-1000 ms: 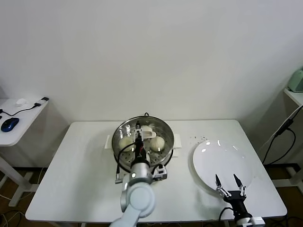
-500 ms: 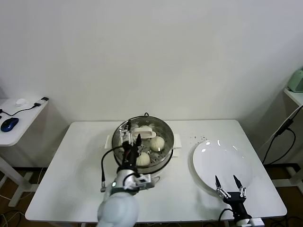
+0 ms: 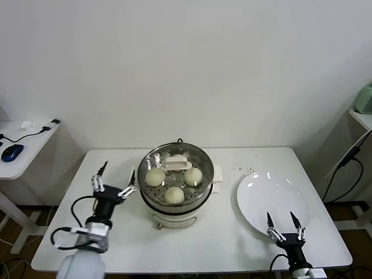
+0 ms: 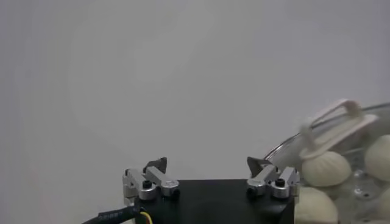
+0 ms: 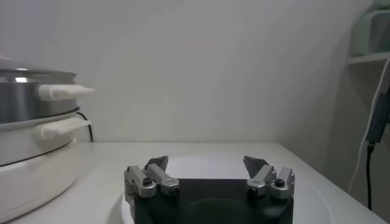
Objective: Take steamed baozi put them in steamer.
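The steel steamer point(image 3: 204, 163) stands on its white base at the middle of the table. Three cream-white baozi lie on its perforated floor: left point(image 3: 155, 176), right point(image 3: 193, 176), front point(image 3: 174, 195). A glass lid with a white handle point(image 3: 175, 163) lies on top of the steamer, and the handle hides what lies behind it. My left gripper point(image 3: 113, 180) is open and empty, just left of the steamer. The left wrist view shows this gripper point(image 4: 207, 163), the baozi point(image 4: 326, 167) and the lid handle point(image 4: 338, 122). My right gripper point(image 3: 282, 224) is open and empty over the front edge of the white plate point(image 3: 273, 197).
The bare white plate fills the table's right side and shows in the right wrist view point(image 5: 317, 192), with the steamer's side point(image 5: 30, 122) beyond. Dark specks point(image 3: 247, 170) lie behind the plate. A side desk with a blue mouse point(image 3: 11, 152) stands far left.
My left gripper has drawn back from over the steamer to the table's left side, empty. The front baozi now lies in full view under the glass lid. The right gripper has barely moved.
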### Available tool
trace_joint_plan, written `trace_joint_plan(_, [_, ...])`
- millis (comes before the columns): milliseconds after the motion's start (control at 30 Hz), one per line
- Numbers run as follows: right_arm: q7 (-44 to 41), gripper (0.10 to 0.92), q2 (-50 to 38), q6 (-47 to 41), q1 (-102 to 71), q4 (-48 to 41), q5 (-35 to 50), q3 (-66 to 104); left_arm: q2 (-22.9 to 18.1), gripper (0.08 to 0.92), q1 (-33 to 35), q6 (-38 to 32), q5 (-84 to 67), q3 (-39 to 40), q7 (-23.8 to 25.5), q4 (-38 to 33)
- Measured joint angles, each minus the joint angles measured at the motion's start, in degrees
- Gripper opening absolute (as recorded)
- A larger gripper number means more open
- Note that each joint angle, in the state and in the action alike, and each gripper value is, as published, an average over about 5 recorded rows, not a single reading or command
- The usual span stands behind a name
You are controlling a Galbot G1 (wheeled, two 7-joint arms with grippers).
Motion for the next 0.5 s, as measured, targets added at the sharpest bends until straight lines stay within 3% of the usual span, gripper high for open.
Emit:
trace_joint_plan(200, [0.15, 0.823, 0.39, 0.25, -0.16, 0.71, -0.45, 0.29, 2.06, 0.823, 1.52, -6.49, -14.59, -4.77, 1.19, 6.37])
trace_joint_plan(500, [0.17, 0.823, 0.65, 0.08, -0.3, 1.21, -0.77, 0.35, 2.76, 0.823, 2.73, -14.28, -23.01, -5.92, 2.42, 16.29])
